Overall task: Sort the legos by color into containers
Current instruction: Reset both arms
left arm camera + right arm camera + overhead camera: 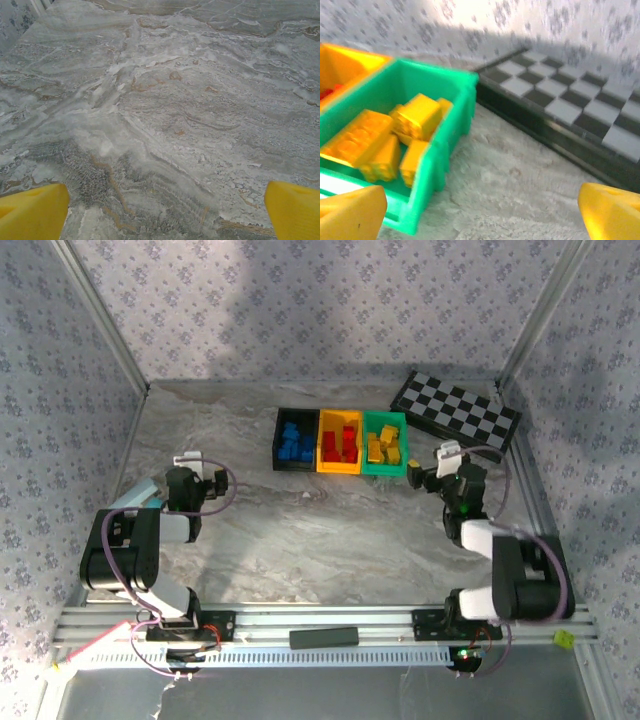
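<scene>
A black rectangular open-top plastic bin (277, 445), a yellow-orange bin (338, 469) and a green bin (384, 473) stood joined in a row at the far middle of the grey marbled table top (330, 540). The black one, on the left, held the blue studded plastic bricks (294, 443); the middle one held the red bricks (343, 440); the green one, on the right, held the yellow-orange bricks (386, 448), which lay jumbled in the right wrist view. The left gripper (165, 212) hung over bare table, well apart from the bins on their near left, its yellow fingertips spread wide with nothing between them. The right gripper (480, 210) sat just beside the green bin's right end, near the black-and-white checkerboard (570, 100); its jaws stood equally wide and empty.
</scene>
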Robot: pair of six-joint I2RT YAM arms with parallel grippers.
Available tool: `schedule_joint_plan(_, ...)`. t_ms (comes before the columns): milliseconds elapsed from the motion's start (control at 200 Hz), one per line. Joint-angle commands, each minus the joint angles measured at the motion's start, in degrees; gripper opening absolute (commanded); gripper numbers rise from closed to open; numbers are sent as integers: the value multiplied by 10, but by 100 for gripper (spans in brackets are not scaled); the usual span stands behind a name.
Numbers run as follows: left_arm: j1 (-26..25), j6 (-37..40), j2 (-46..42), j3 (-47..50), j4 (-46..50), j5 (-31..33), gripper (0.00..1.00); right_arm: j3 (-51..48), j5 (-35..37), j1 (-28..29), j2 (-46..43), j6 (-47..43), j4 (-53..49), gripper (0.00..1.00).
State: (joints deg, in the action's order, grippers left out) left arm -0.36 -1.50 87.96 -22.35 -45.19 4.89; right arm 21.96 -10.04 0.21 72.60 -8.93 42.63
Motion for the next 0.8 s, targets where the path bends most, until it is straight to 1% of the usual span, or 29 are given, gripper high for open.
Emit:
schedule_joint_plan(0,4,7,-1,-12,-16,-16,100,-14,19,-2,-90,-26,-79,100)
schedule_joint_plan(50,4,8,-1,-12,-16,-16,100,-57,27,-15,-89,-17,-14,100)
schedule_joint_plan(95,4,8,-1,-12,-16,-16,100,-76,52,-26,-72,9,22,100)
schedule_joint_plan(115,4,7,-1,-12,-16,-16,100,-74,77,-23,-75,16,14,100)
schedule_joint_plan(145,4,7,-1,-12,-16,-16,100,-72,76,-23,-88,14,-15,100)
schedule_joint_plan(175,5,7,-1,-12,-16,-16,100,-80,59,-26,-91,10,2,100)
schedule_joint_plan(270,5,7,0,-12,-16,-16,100,-104,70,-20,-103,10,28,100)
schedule_joint_plan(370,5,7,-1,-12,-16,-16,100,-112,86,-24,-108,34,33,100)
schedule_joint_plan(405,5,8,0,-12,-16,-16,100,-114,69,-31,-104,50,32,100)
schedule_joint_plan(460,5,7,-1,-12,-16,-16,100,-127,43,-31,-76,55,51,100)
schedule_joint_plan(505,4,8,0,-12,-16,-16,100,-135,41,-22,-46,57,97,100)
schedule_joint_plan(560,5,7,-1,-12,-16,-16,100,-118,33,-17,-37,50,73,100)
schedule_joint_plan(635,5,8,0,-12,-16,-16,100,-77,56,-7,-4,37,33,100)
schedule_joint_plan(680,5,8,-1,-12,-16,-16,100,-76,43,-9,50,27,92,100)
schedule_joint_plan(705,5,8,0,-12,-16,-16,100,-77,49,-8,83,27,132,100)
schedule_joint_plan(725,5,8,-1,-12,-16,-17,100,-69,58,-7,119,29,144,100)
schedule_joint_plan(760,5,7,-1,-12,-16,-17,100,-45,70,-6,148,35,126,100)
schedule_joint_plan(795,5,8,-1,-12,-16,-17,100,-16,78,-12,140,42,58,100)
